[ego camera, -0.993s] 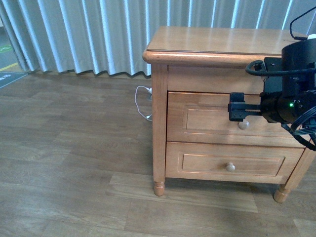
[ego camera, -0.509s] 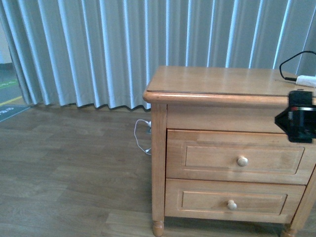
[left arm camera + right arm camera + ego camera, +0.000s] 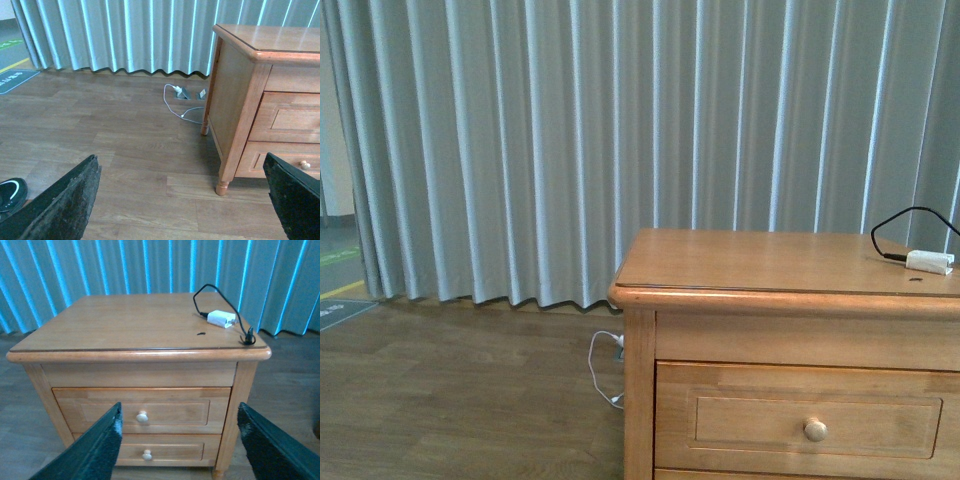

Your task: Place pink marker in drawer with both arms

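Both grippers, left gripper and right gripper, are hanging spread wide and empty. The right wrist view is showing both drawers shut; the drawer is closed. A white adapter is lying near the cabinet top's right edge. I cannot see the pink marker.

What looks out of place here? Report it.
No pink marker shows in any view. The cabinet top holds only a white adapter with a black cable. The drawer is shut. A white cord trails on the floor.

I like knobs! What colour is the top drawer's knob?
Pale cream knob on the brown drawer; right wrist view shows it best.
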{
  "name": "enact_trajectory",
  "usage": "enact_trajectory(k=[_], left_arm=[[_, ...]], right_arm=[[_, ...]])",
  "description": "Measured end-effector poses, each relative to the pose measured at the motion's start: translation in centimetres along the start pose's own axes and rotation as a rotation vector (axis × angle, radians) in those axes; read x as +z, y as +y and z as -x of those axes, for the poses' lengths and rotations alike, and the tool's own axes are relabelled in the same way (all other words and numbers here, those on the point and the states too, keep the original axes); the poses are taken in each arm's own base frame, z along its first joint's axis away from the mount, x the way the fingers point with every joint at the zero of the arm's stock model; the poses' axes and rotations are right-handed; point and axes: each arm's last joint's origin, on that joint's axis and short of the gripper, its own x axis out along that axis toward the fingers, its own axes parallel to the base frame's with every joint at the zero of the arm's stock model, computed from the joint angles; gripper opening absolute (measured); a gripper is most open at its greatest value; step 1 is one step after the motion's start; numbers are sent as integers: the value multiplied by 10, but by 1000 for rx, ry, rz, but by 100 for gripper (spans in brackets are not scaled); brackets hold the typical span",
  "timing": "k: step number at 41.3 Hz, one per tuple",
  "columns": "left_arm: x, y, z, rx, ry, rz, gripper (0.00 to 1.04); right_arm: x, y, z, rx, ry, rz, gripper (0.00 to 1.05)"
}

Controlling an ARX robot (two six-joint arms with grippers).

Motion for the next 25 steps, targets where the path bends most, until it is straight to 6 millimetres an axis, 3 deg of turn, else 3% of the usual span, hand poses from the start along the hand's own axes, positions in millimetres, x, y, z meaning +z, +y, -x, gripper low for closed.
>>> enact_trajectory(k=[5,15,25], left_arm=[[0,0,0,0,0,0,98],[0,0,0,0,0,0,98],[0,0,0,0,0,0,98]], right_arm=[[-21,-1,15,-2,-16,18,42],[-43,-2,31,-2,-8,24,3],[-58,-2,46,-2,-12,26,1]])
